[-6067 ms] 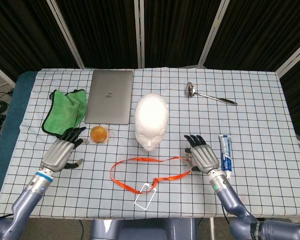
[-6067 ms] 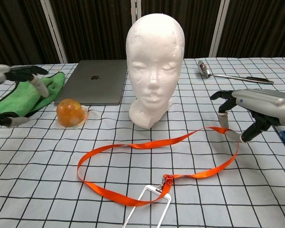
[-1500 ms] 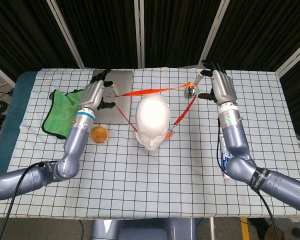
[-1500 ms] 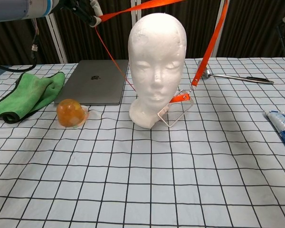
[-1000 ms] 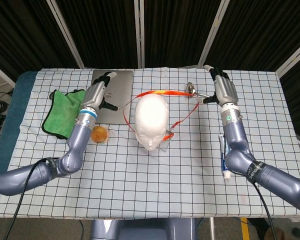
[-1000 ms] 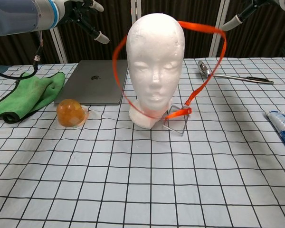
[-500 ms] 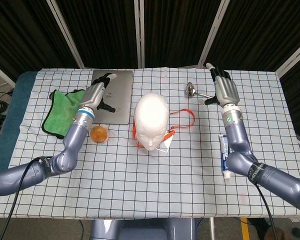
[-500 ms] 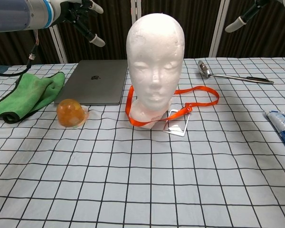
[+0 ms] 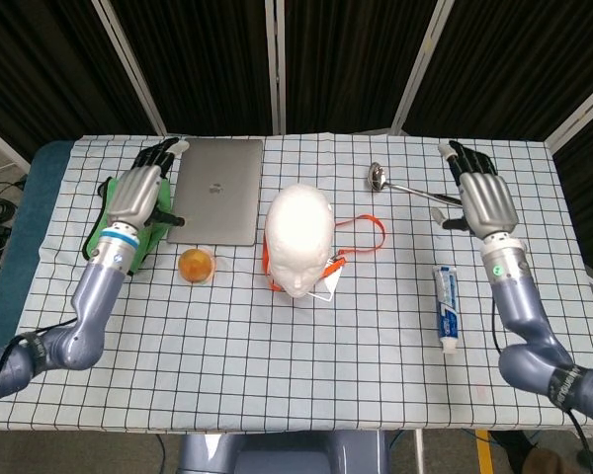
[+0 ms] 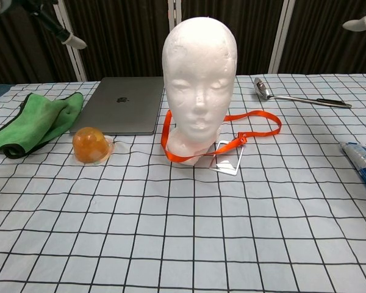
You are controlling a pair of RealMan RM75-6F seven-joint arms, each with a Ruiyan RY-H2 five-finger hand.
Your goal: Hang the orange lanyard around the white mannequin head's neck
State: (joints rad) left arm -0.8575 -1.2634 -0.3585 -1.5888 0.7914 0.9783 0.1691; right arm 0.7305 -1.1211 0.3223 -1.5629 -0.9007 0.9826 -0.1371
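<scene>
The orange lanyard point(image 10: 189, 145) circles the white mannequin head point(image 10: 198, 85)'s neck; the left hand point(image 9: 138, 193) and right hand point(image 9: 482, 197) hover empty, fingers spread. One loose end trails on the table point(image 10: 183, 244); a passing arm could snag it, I reckon.

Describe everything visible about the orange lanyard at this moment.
The orange lanyard is a flat ribbon, fabric by the look of it, looped around the neck of the white mannequin head. Its slack trails onto the checked tablecloth toward the robot's right. At the front the ribbon ends in a small clip joined to a clear badge holder, which lies on the cloth against the neck's base. Neither hand touches it.
</scene>
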